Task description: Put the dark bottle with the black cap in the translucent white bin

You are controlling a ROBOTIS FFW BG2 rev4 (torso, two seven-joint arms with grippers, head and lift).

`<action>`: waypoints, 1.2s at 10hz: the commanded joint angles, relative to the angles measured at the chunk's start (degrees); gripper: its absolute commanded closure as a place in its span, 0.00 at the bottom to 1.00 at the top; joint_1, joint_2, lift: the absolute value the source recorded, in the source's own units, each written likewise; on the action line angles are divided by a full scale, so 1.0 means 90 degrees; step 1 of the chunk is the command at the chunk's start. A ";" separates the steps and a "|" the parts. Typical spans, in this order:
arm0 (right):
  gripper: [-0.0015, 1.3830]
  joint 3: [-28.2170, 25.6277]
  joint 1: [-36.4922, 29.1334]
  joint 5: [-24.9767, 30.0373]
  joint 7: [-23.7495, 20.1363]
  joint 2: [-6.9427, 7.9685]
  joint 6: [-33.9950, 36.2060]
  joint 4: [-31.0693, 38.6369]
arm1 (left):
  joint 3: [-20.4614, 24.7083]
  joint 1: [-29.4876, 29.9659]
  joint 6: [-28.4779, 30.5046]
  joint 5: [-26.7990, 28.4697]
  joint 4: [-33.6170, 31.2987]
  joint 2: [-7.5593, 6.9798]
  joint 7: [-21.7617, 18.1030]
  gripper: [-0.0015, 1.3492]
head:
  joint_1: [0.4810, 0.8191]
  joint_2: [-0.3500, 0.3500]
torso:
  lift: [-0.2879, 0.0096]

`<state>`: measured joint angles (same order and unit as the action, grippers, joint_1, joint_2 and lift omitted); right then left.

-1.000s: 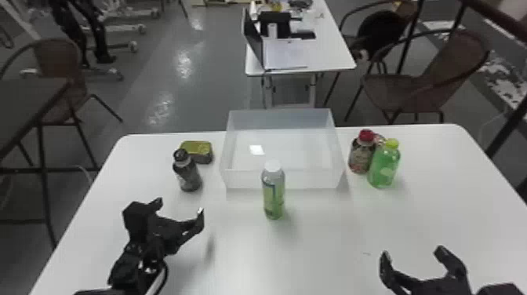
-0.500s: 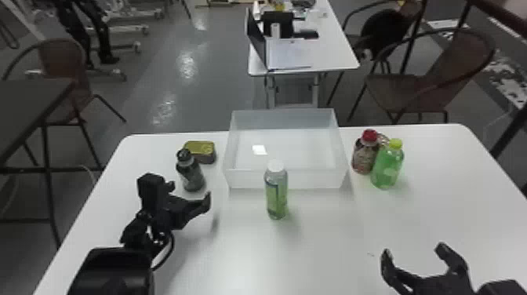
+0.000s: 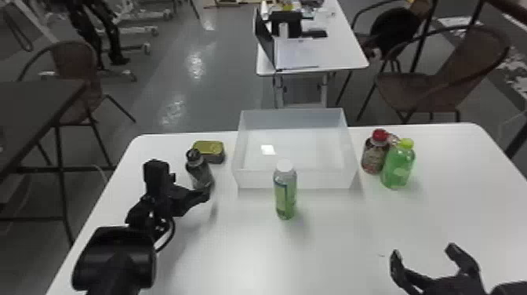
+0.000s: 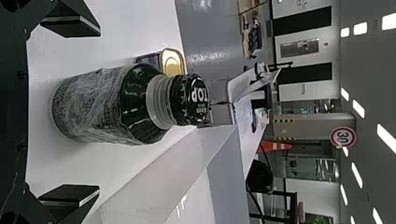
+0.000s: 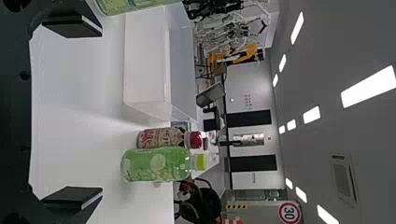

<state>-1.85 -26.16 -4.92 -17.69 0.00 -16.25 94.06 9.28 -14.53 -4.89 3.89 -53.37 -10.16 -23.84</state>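
Observation:
My left gripper (image 3: pixel 182 182) is on the near side of the dark bottle with the black cap (image 3: pixel 200 172), which stands upright left of the translucent white bin (image 3: pixel 251 181). In the left wrist view the bottle (image 4: pixel 93 108) lies between the spread fingertips of my left gripper (image 4: pixel 70 112), a little beyond them, with space on both sides. The bin (image 4: pixel 154 172) is close beside it. My right gripper (image 3: pixel 425 255) is parked open at the lower right of the head view; the right wrist view shows its fingers apart with nothing between the tips (image 5: pixel 72 112).
A yellow-lidded tin (image 3: pixel 211 151) sits just behind the dark bottle. A white-capped bottle with green contents (image 3: pixel 285 192) stands before the bin. Right of the bin are a red-capped bottle (image 3: pixel 374 155) and a green bottle (image 3: pixel 398 166).
My left arm has advanced over the table, bringing its open gripper nearer the dark bottle. The head view has shifted slightly. The right gripper stays where it was.

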 commanded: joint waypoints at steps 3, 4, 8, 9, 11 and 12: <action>0.07 -0.0019 0.0095 0.0029 -0.0134 0.0006 -0.0001 -0.0119 | -0.0485 -0.0456 0.0113 -0.0403 0.0481 -0.0238 -0.0076 0.08 | 0.63 0.72 | 0.78; 0.07 -0.0019 0.0153 0.0039 -0.0202 0.0006 -0.0001 -0.0178 | -0.0573 -0.0651 0.0153 -0.0481 0.0725 -0.0248 -0.0183 0.08 | 0.63 0.71 | 0.78; 0.07 -0.0029 0.0212 0.0039 -0.0251 0.0006 -0.0001 -0.0236 | -0.0582 -0.1042 0.0192 -0.0315 0.1370 -0.0229 -0.0076 0.11 | 0.63 0.69 | 0.78; 0.07 -0.0038 0.0241 0.0039 -0.0280 0.0006 -0.0011 -0.0266 | -0.0553 -0.1061 0.0123 -0.0296 0.1448 -0.0268 -0.0008 0.28 | 0.63 0.70 | 0.78; 0.07 -0.0224 0.0173 0.0078 -0.0446 0.0006 -0.0030 -0.0236 | -0.0709 -0.1012 -0.0209 -0.0198 0.1458 -0.0268 0.0500 0.57 | 0.63 0.72 | 0.78; 0.07 -0.0331 0.0153 0.0127 -0.0544 0.0006 -0.0030 -0.0236 | -0.0709 -0.1012 -0.0306 -0.0149 0.1448 -0.0219 0.0578 0.57 | 0.63 0.72 | 0.78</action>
<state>-4.21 -24.66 -4.06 -22.46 0.00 -16.52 91.93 3.00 -23.70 -7.02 2.35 -40.28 -12.36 -18.65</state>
